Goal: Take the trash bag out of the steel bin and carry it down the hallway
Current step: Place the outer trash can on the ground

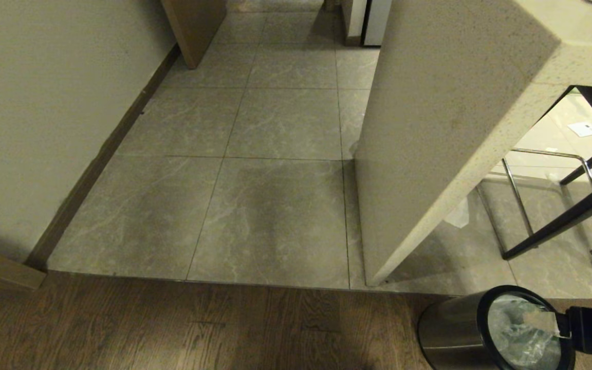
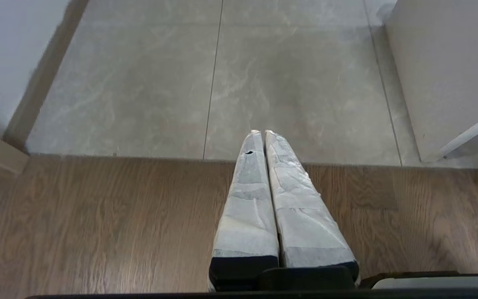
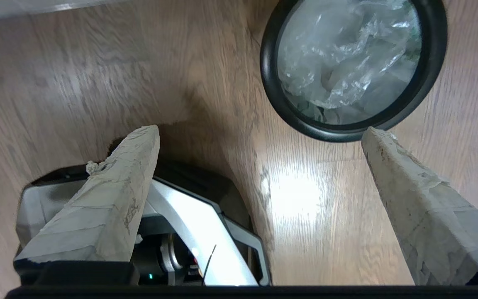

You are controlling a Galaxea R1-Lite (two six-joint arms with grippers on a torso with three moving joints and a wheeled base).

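In the head view the steel bin (image 1: 455, 329) stands on the dark wood-plank floor (image 1: 172, 329) at the lower right, its lower part cut off by the frame edge. The trash bag (image 1: 522, 329) sits crumpled inside the black rim; its handles cannot be made out. The right gripper (image 1: 558, 324) comes in from the right edge, only one taped fingertip showing over the rim, the rest of the arm out of frame. Ahead, the hallway (image 1: 275, 128) of grey tiles runs open between the cream wall (image 1: 44, 103) on the left and a speckled stone counter side (image 1: 445, 128) on the right.

The left wrist view shows the left gripper (image 2: 262, 133) with its taped fingers (image 2: 247, 199) clenched together on nothing, hanging above the seam between wood and tile, well apart from the bin, of which only a sliver of rim shows at the edge.

In the right wrist view the right gripper's fingers (image 3: 110, 199) are spread wide and hold nothing. The bin's mouth lies just beyond the fingertips, one tip close to the rim, the bag untouched inside. The robot's base (image 3: 181, 232) shows behind one finger.
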